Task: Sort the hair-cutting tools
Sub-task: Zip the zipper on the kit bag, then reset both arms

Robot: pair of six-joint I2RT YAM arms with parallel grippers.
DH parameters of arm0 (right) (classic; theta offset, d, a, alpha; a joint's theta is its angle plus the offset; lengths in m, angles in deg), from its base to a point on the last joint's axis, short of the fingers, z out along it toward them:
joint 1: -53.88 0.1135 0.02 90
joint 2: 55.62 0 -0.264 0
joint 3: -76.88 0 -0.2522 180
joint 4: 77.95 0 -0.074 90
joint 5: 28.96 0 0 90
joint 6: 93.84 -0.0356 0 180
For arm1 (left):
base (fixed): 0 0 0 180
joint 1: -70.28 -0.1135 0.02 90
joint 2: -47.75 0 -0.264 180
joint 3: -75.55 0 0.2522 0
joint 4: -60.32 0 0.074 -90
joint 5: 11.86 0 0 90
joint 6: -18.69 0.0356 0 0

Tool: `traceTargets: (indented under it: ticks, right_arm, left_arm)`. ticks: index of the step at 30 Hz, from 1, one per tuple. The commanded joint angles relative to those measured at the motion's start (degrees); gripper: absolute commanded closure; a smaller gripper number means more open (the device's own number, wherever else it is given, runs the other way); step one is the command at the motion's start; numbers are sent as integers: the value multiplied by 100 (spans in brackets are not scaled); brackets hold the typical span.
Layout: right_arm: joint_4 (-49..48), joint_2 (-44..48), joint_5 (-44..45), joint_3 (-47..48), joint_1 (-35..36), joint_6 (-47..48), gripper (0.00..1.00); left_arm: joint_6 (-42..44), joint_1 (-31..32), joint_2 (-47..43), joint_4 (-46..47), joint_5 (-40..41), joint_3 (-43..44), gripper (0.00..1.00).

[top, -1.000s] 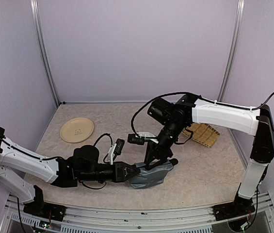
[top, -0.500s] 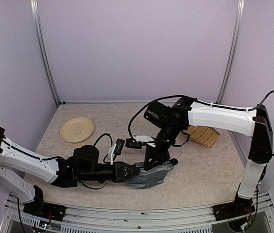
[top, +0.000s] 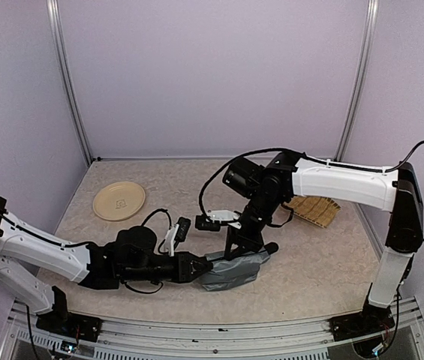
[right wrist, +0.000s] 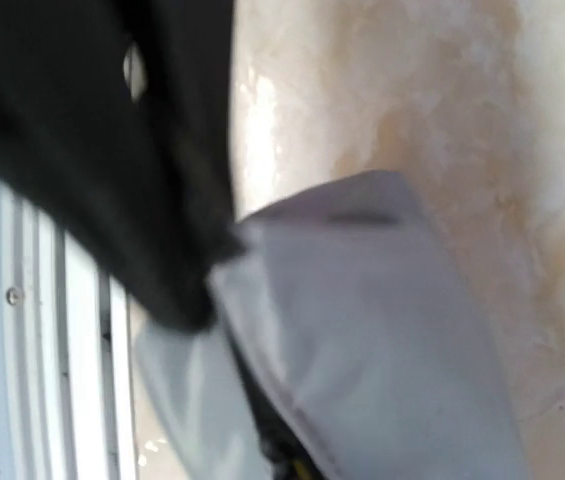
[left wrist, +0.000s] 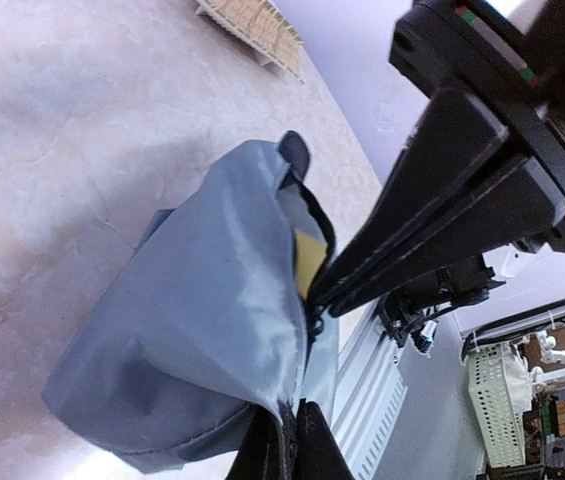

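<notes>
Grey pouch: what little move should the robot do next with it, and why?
Probably the right gripper should tug gently up and away from the left gripper, to widen the grey pouch. The left jaws are shut on its near edge. The right jaws are shut at its mouth, seemingly pinching the rim, and the mouth shows only a narrow gap.

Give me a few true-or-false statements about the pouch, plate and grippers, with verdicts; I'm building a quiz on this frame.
1. The plate lies apart from the pouch. True.
2. The left gripper hangs open over the plate. False: it is shut on the pouch's edge.
3. The pouch is zipped closed. False: its mouth gapes, showing something yellow inside.
4. The right gripper is shut at the pouch's mouth. True.
</notes>
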Motion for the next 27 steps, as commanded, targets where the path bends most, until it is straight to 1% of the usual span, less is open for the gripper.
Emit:
traceTargets:
  ticks: [1,3,9,14,19,22,23,24,25,26,27]
  right_arm:
    - [4,306,464,-378,-164,149,100]
    - [-61,352,647,-560,-239,173,100]
    - [-123,465,740,-867,-425,236,100]
    - [-77,743,983,-1255,-739,374,100]
    - [-147,1006,1421,-1728,-1036,531,100]
    - [-172,1062,1416,-1772,-1127,548,100]
    - [-173,1081,1374,-1722,-1128,537,95]
    - [-182,1111,1301,-1608,-1140,512,80]
    - [-182,1163,1213,-1505,-1152,497,65]
    - [-175,1223,1131,-1387,-1187,491,49]
    - [-192,1307,1079,-1279,-1253,471,43]
  left_arm:
    - [20,-52,-270,-730,459,41,100]
    - [-86,-111,-337,-910,560,-81,100]
    - [-212,-256,-411,-826,521,-329,100]
    - [-254,-440,-632,-1201,773,-505,100]
    - [-375,-739,-929,-1173,771,-816,100]
    - [-323,-805,-914,-1129,732,-789,99]
    - [-294,-814,-868,-1138,723,-732,88]
    - [-229,-808,-833,-1267,765,-612,74]
    - [-130,-784,-819,-1508,888,-413,67]
    - [13,-740,-822,-1842,1049,-183,62]
    - [193,-708,-856,-2174,1283,52,57]
